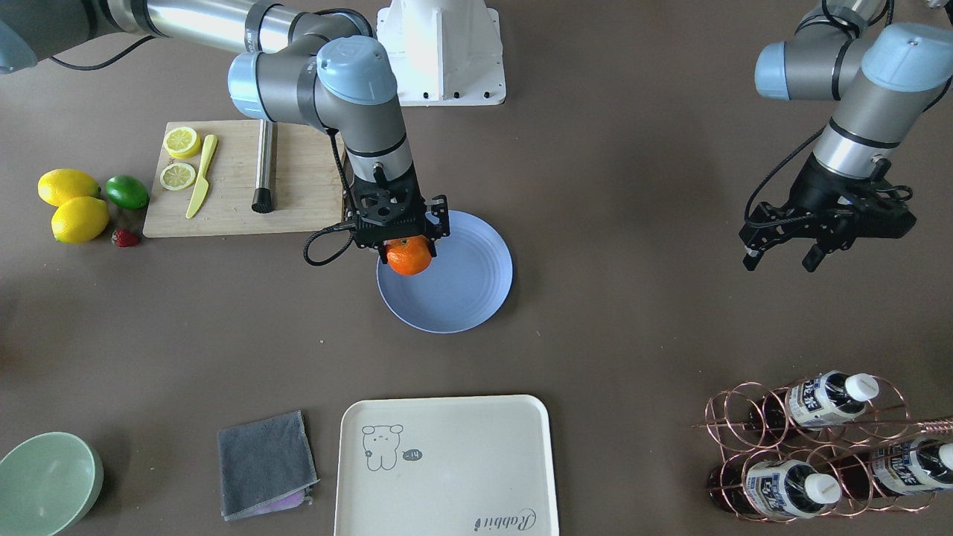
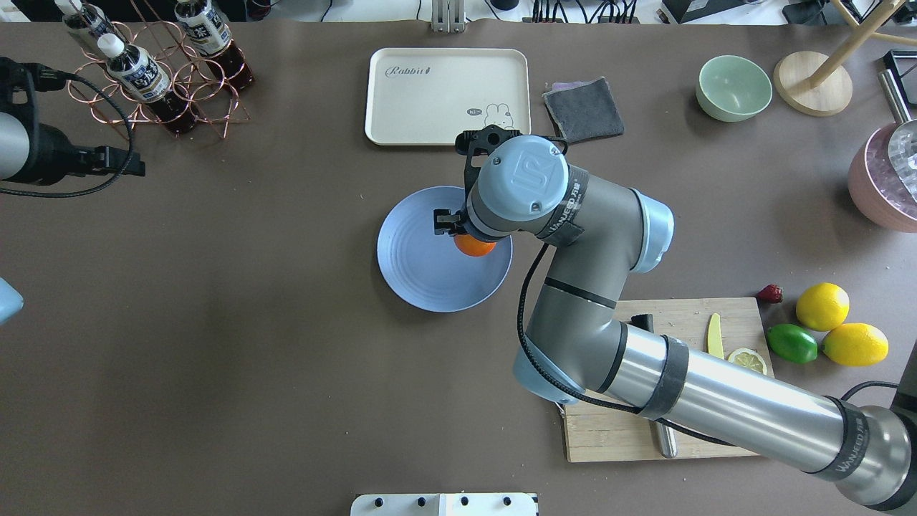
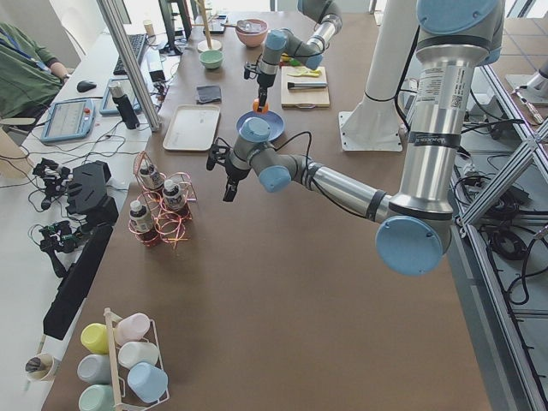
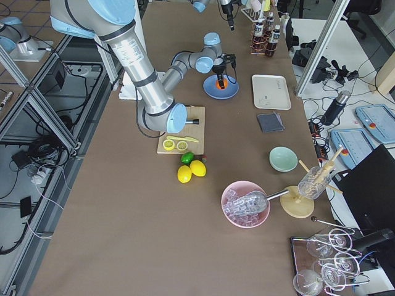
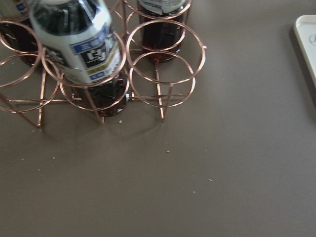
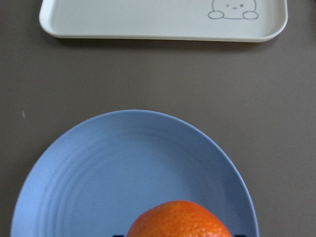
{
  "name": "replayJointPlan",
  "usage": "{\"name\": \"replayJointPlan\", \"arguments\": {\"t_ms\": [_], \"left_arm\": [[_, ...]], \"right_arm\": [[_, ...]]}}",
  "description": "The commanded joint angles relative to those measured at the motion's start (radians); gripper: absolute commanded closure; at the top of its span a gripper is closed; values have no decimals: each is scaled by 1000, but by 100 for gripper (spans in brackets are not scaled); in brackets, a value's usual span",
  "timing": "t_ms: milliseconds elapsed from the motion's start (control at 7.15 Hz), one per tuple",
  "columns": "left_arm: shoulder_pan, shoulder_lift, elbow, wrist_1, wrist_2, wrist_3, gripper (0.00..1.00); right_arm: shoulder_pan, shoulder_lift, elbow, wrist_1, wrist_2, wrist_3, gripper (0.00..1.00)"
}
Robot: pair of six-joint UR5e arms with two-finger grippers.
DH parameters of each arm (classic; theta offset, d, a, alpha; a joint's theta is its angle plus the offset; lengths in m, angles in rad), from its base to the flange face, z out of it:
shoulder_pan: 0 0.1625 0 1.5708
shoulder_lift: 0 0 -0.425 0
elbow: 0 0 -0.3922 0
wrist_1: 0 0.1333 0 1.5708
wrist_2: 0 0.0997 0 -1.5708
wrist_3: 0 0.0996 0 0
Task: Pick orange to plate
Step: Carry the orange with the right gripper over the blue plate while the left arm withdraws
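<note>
The bright orange (image 1: 409,257) sits between the fingers of my right gripper (image 1: 406,244), which is shut on it. It hangs over the blue plate (image 1: 469,286), on the side of the plate nearest the cutting board. From overhead, the wrist hides most of the orange (image 2: 474,246) above the plate (image 2: 419,269). The right wrist view has the top of the orange (image 6: 180,219) low in the frame, with the plate (image 6: 123,168) beneath it. My left gripper (image 1: 782,259) hovers open and empty far off to the side, near the bottle rack.
A wooden cutting board (image 1: 231,201) with lemon slices, a yellow knife and a metal tool lies beside the plate. Two lemons (image 1: 74,208), a lime (image 1: 126,191) and a strawberry lie beyond it. A cream tray (image 1: 447,461), grey cloth (image 1: 264,461), green bowl (image 1: 45,480) and copper bottle rack (image 1: 811,447) line the far side.
</note>
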State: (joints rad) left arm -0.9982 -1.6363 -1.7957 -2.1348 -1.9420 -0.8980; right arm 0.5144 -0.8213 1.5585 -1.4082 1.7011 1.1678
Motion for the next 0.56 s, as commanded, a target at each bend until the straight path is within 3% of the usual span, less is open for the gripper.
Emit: {"name": "replayJointPlan", "arguments": {"t_ms": [0,420], "left_arm": [[-39,65,18,-42,-5,92,2],[-40,64,29,-40,-6,93,2]], "right_arm": [[-43,47,-66,8,-56,15,100],[-51,80,-158,21,-101,10,100]]}}
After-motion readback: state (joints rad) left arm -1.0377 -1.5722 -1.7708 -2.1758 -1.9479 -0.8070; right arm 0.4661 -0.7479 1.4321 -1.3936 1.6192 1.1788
